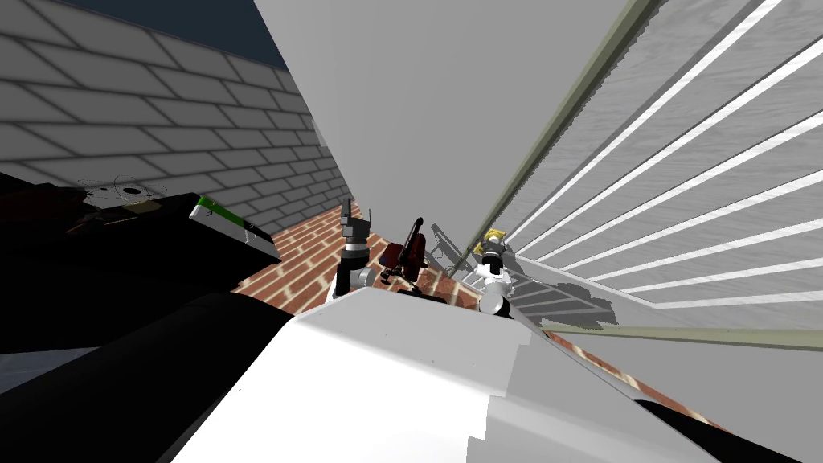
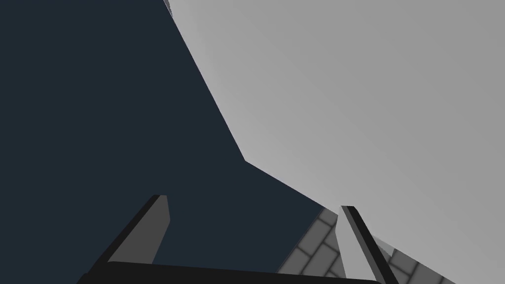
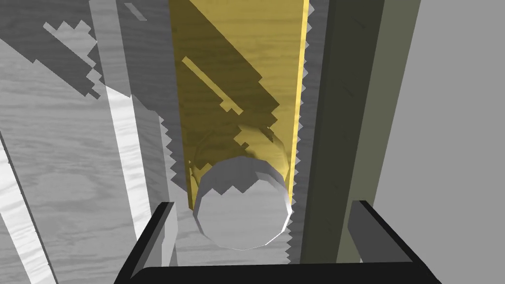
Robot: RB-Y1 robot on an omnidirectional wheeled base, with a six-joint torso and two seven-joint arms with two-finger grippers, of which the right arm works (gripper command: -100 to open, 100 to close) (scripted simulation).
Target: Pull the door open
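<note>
The door [image 1: 691,161] is a grey panel with white horizontal slats, set in an olive frame [image 1: 554,120]. A yellow plate [image 3: 236,88] on its edge carries a round grey knob [image 3: 241,207]. My right gripper [image 3: 266,227] is open, and the knob sits between its fingers [image 3: 162,231] without touching either. In the head view the right gripper [image 1: 490,251] is at the yellow plate [image 1: 493,235], beside the frame. My left gripper [image 1: 354,219] is raised and open, apart from the door; its fingers [image 2: 153,231] hold nothing.
A plain grey wall panel [image 1: 434,104] stands left of the door frame. A grey brick wall [image 1: 145,112] runs along the left. Dark furniture [image 1: 120,241] is low on the left. A dark red object [image 1: 406,257] stands on the red brick floor [image 1: 297,257].
</note>
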